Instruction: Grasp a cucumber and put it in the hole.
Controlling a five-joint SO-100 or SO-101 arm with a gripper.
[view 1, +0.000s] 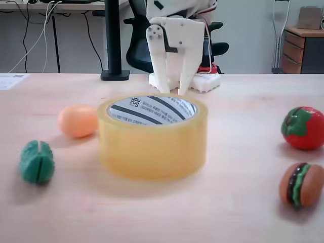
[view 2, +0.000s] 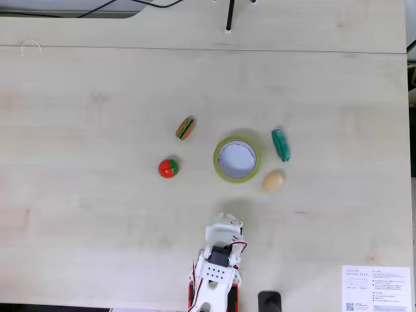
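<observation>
The green cucumber (view 2: 281,144) lies on the table (view 2: 97,195), near the middle, just beside the yellow tape roll (view 2: 224,174) with its round hole (view 2: 236,158). An orange egg (view 2: 273,180) sits close by. The end effector (view 1: 173,90) hangs behind the roll, holding nothing; open or closed, I cannot tell.

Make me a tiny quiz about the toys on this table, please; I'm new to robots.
1. True or false: the dark green grooved plastic cucumber already lies inside the translucent yellow tape roll.
2. In the top-down fixed view, which toy lies nearest the cucumber?
A. orange egg-shaped toy
B. red tomato toy
C. hamburger toy
3. Fill in: the roll's hole holds ____.

Key: 1 false; 2 A; 3 nothing.
</observation>
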